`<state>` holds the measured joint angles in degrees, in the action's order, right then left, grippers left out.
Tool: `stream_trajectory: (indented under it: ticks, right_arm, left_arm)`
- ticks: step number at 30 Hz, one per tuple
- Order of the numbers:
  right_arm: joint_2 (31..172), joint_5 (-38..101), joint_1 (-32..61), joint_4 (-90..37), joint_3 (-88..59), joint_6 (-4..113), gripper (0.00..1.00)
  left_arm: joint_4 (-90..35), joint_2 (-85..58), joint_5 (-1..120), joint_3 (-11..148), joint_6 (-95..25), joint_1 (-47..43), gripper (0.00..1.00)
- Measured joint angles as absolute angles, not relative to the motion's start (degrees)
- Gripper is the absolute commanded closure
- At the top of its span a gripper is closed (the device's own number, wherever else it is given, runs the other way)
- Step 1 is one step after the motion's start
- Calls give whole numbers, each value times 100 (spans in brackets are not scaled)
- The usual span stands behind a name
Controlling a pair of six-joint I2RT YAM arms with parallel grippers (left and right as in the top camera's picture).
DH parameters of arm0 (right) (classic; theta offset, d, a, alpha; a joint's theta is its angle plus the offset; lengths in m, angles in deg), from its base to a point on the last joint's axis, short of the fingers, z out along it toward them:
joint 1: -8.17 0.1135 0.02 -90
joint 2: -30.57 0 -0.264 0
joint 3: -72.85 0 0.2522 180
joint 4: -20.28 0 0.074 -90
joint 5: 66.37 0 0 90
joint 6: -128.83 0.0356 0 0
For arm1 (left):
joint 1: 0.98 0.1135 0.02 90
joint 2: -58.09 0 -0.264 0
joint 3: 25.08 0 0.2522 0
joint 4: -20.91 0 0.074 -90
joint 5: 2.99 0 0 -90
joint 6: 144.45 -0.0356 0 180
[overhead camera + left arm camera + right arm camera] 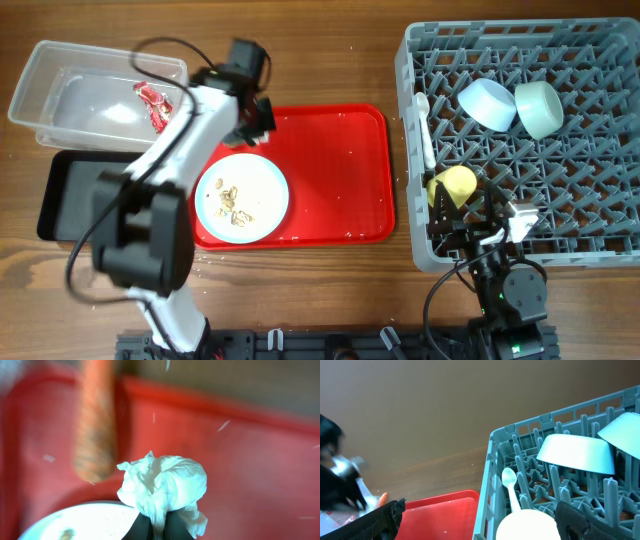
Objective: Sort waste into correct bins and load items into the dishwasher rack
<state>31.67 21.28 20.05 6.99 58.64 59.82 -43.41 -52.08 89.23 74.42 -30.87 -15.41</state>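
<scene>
The crumpled white tissue (162,485) is pinched between the two dark fingers of the left gripper (156,530), which are closed on its lower folds, and it hangs above the red tray (240,460). Just beside it in the left wrist view lies the small orange carrot (95,430) (blurred, across the tray's rim), and below it curves the rim of the round light-blue plate (85,517). From overhead, the plate carries the tan food scraps (236,200) and sits on the tray's left half, with the left arm reaching over the tray's upper left corner. Past that corner stands the clear tub (60,70), holding the red-and-white wrapper (152,103), with the black tray (70,195) just below it. Well apart on the right is the dishwasher rack (590,190), holding the pale blue bowl (487,103), mint-green bowl (538,108), yellow cup (452,186) and white spoon (425,135). The right gripper (479,512) sits at the rack's near edge, fingers spread wide.
</scene>
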Motion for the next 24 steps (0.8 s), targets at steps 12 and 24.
stream_trajectory:
  ticks: [12,24]
  right_arm:
    - [3167,2128,2005,699,5864,5982,0]
    - [3167,2128,2005,699,5864,5982,1]
  left_arm:
    - [-3395,-4869,9157,7689,-2932,867,18]
    - [-4311,-5512,8883,7337,-3791,-1093,33]
